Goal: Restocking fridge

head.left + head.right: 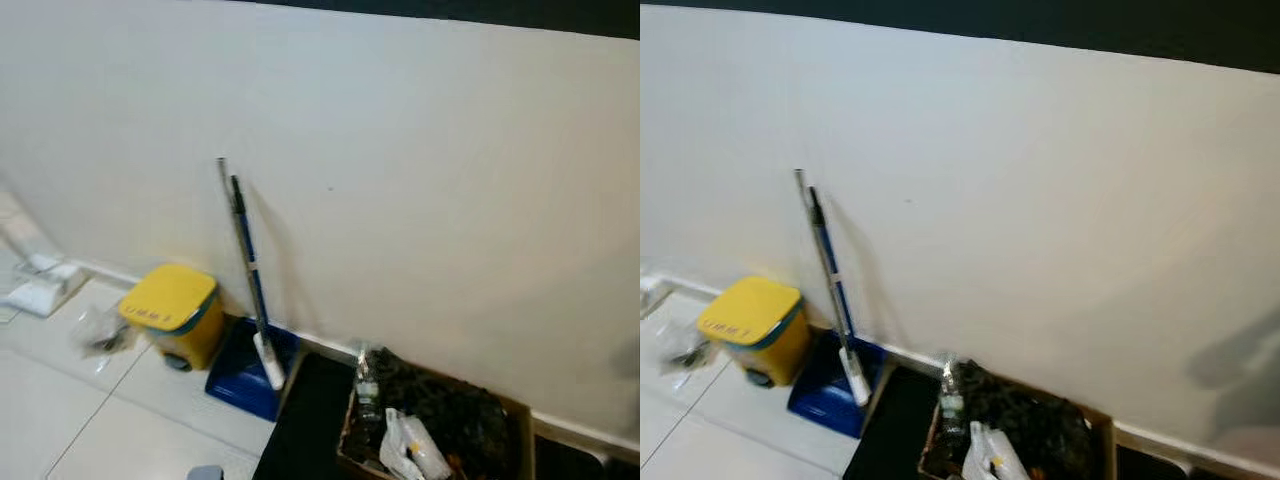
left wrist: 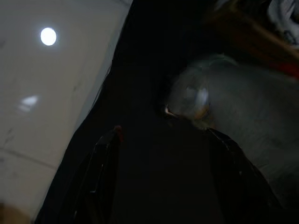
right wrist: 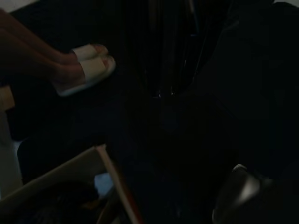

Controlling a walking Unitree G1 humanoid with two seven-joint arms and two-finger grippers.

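- Here the head views face a plain pale wall (image 1: pixel 420 150) above a tiled floor (image 1: pixel 60 420); no fridge is seen, so the step in hand is judged to be an approach or search, with restocking not yet begun.
- One cardboard box (image 1: pixel 520 425) stands on the floor against the wall, holding dark contents, one clear bottle (image 1: pixel 367 385) and white packets (image 1: pixel 412 450); whether these are the stock to be carried cannot be told.
- One yellow-lidded bin (image 1: pixel 175 310) stands near the wall; just beside it lies one blue dustpan (image 1: pixel 240 375), with one blue-handled broom (image 1: pixel 250 280) leaning on the wall above it.
- One dark mat (image 1: pixel 310 420) lies between the dustpan and the box.
- Left tool (image 2: pixel 163 182): its two black fingers are spread apart over the dark mat, holding nothing.
- Right tool: its view is very dark, and its state cannot be told; a person's feet in pale slippers (image 3: pixel 86 67) stand on a dark surface.
- Next move, as a judgement: turn to find the fridge and its goods before any grasp.
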